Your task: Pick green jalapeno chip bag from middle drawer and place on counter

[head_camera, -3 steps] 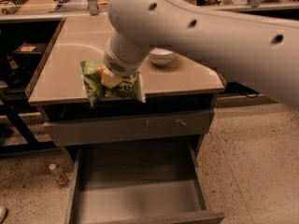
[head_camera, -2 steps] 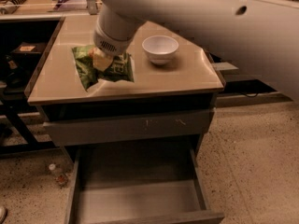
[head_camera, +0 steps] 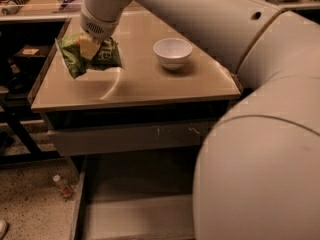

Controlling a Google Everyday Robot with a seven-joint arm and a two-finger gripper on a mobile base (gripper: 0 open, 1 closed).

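Note:
My gripper (head_camera: 90, 46) is shut on the green jalapeno chip bag (head_camera: 75, 58) and holds it over the left part of the beige counter (head_camera: 145, 81), at or just above the top. The pale fingers (head_camera: 89, 45) clamp the bag's upper middle. The crinkled bag hangs tilted, its lower corner near the counter's left edge. The middle drawer (head_camera: 130, 216) stands pulled open below the counter, and the grey floor that shows has nothing on it. My arm crosses the top of the view and its large body hides the drawer's right half.
A white round bowl (head_camera: 172, 52) stands on the counter to the right of the bag. A grey front panel with pale scratches (head_camera: 130, 136) sits under the counter. A small bottle (head_camera: 61, 184) lies on the speckled floor at the left. A cluttered bench (head_camera: 35, 4) runs behind.
My gripper has carried the bag leftward and farther back over the counter. The bowl, partly hidden by the arm at first, now shows fully. The arm's large body now fills the right of the view.

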